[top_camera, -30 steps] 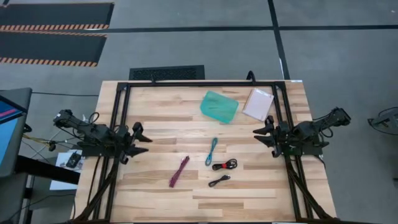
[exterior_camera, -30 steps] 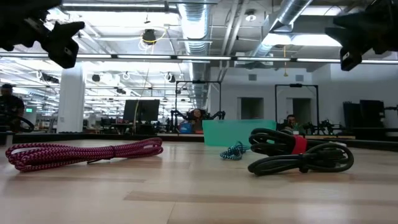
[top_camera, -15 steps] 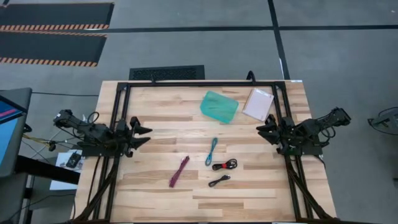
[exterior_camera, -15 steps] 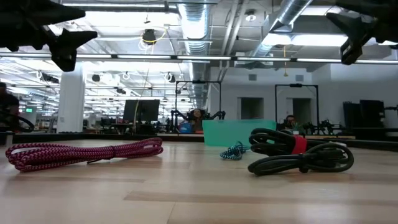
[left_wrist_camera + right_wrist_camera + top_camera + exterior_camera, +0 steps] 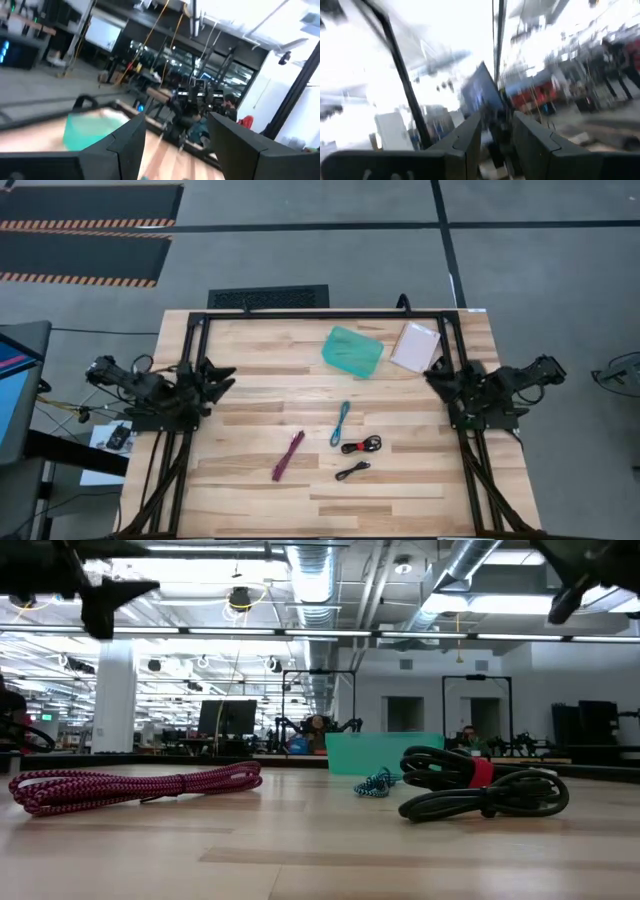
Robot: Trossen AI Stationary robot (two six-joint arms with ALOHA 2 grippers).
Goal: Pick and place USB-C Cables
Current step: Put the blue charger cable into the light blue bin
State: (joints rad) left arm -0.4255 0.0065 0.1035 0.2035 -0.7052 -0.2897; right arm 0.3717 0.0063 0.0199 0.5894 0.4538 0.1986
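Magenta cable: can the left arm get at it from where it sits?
Probably yes. The magenta cable lies alone on bare wood, apart from the other cables, and the open left gripper has nothing between them.

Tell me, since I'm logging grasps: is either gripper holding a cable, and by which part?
Nothing is held. The left gripper and right gripper are open and empty; all four cables lie on the table.

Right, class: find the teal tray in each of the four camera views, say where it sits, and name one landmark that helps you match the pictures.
High view: the teal tray lies at the table's far side, left of the pale pink packet.
Low view: its edge shows mid-picture, behind the light blue cable.
Left wrist view: a blurred teal shape beyond the fingers.
Right wrist view: not in it.
Shared landmark: the light blue cable, just in front of the tray.
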